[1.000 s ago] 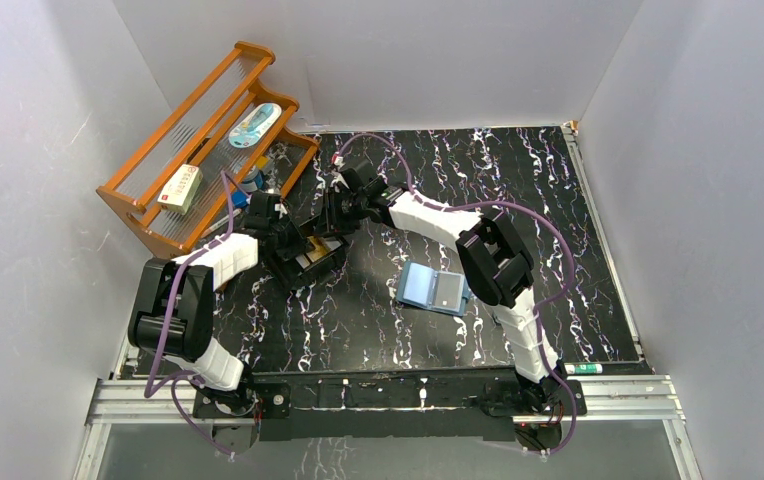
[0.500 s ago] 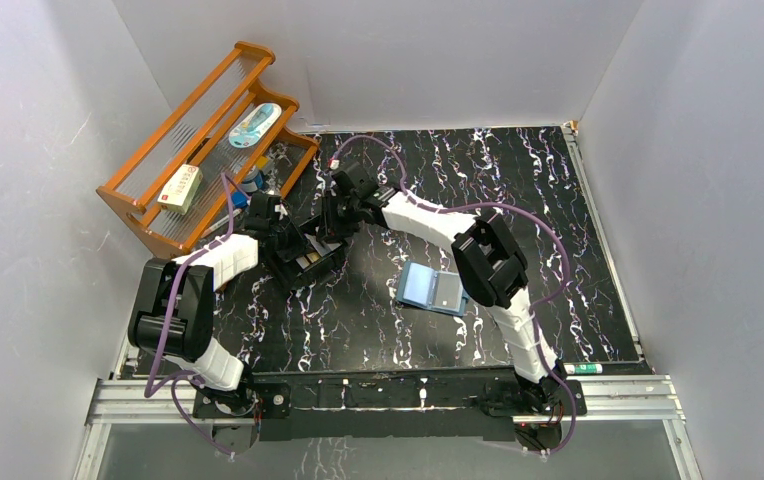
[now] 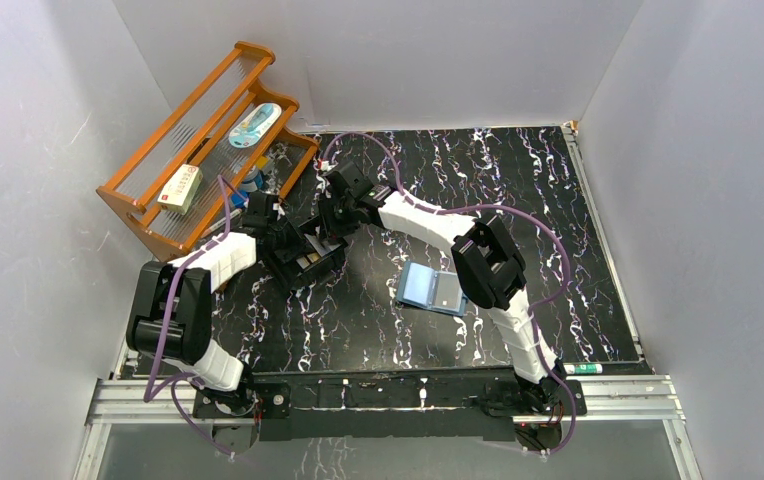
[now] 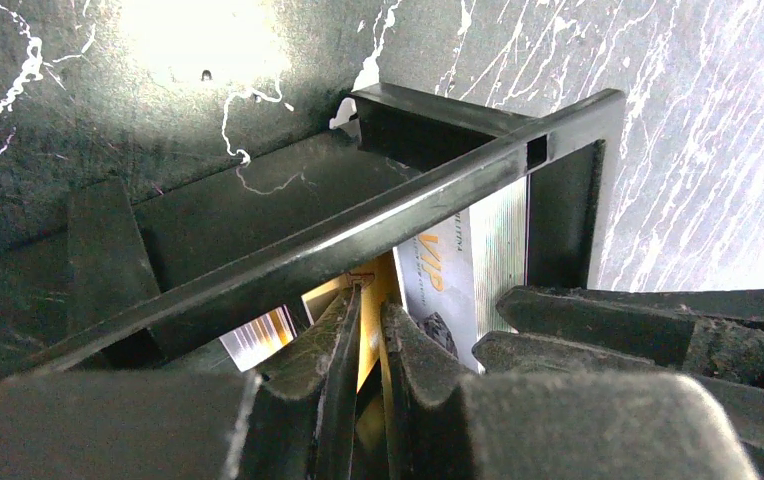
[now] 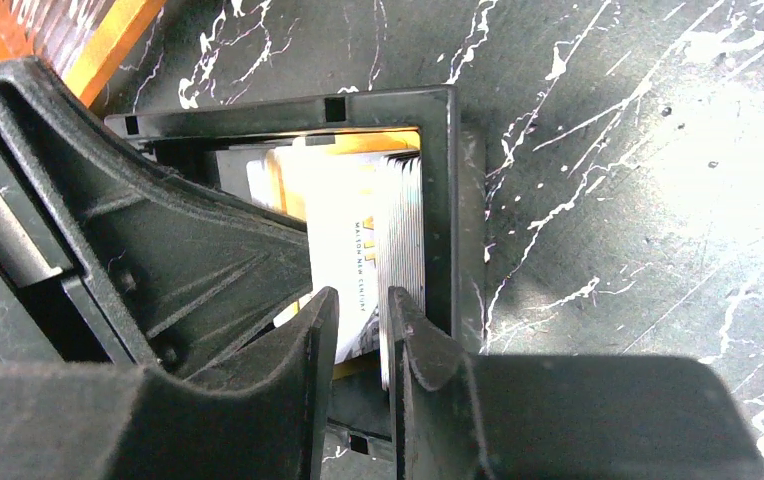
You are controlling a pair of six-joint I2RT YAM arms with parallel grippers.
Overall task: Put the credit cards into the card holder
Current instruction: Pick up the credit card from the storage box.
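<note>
The credit cards stand on edge, packed together, inside an open-topped black box. The whitish card facing the right wrist camera carries orange lettering and a line of small capitals too fine to read surely. In the left wrist view a silvery-white card shows "VIP" in orange, and another beside it shows a barcode strip. The left gripper reaches into the box with its jaws a narrow slit apart and an orange card edge in the slit; whether they press on it cannot be told. The right gripper comes into the box from the far side, jaws partly spread with the whitish card showing between them, and a grip cannot be confirmed. The card holder lies open and flat, well to the right of the box and nearer the arm bases, its pale blue pockets up. To the left of the box and beyond it stands a wooden rack holding a white-and-red carton and a pale blue oval pack, their print unreadable. The box rests on a black tabletop veined in white, enclosed by plain pale walls.
</note>
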